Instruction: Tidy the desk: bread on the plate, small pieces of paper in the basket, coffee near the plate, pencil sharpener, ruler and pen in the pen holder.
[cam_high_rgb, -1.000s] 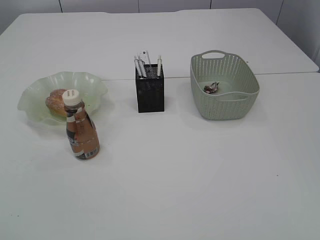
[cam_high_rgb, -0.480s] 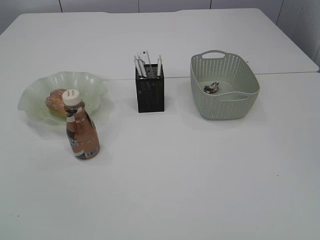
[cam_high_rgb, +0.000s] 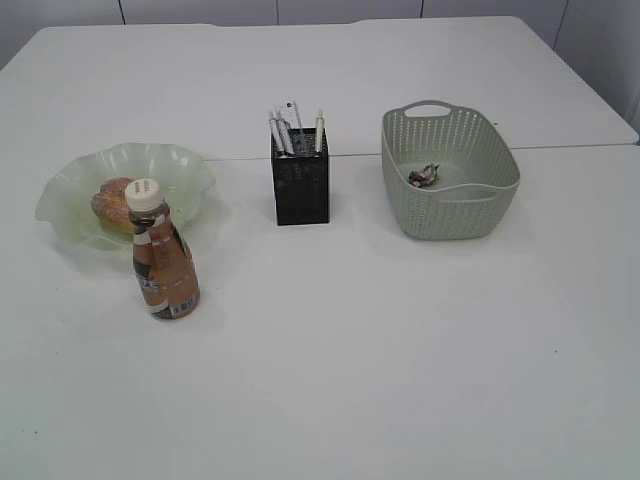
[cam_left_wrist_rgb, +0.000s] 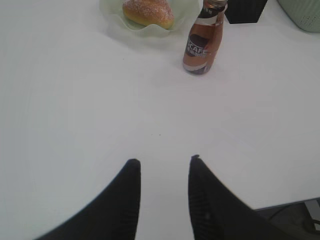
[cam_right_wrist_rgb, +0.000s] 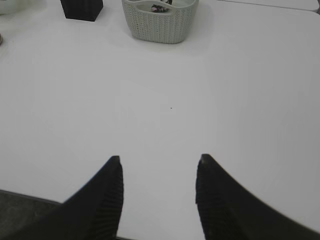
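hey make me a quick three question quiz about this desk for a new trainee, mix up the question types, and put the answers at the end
1. True or false: the bread lies on the plate.
2. Multiple choice: what stands nearest the plate? A) the basket B) the coffee C) the pen holder
3. Short answer: is either hand holding anything?

Key:
1. True.
2. B.
3. No. The left hand and the right hand are both open over the bare desk, far from every item.
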